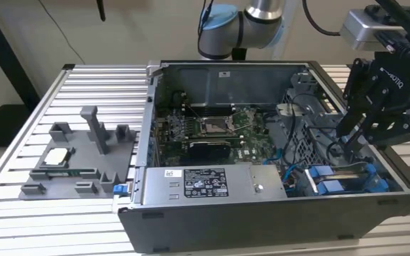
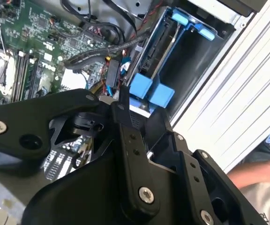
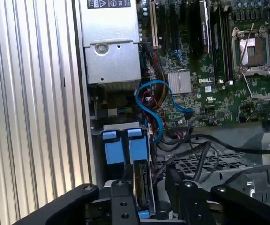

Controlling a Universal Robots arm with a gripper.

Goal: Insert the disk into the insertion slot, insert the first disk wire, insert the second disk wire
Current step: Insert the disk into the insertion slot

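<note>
We see the disk (image 3: 142, 185) standing on edge in the insertion slot (image 2: 196, 51) beside the power-supply box (image 1: 205, 184), the claw (image 1: 353, 140) hanging close above it, though we cannot tell whether it is wide or narrow.

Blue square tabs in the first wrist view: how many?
2 tabs, side by side: one nearer the case wall, one nearer the blue cable. The gripper may hide others.

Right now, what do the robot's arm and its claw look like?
The arm is a silver tube with rounded grey joints and a pale blue cap, with black cables hanging beside it. The gripper is black, built of jointed bars with silver screws, and has white lettering on its body.
</note>
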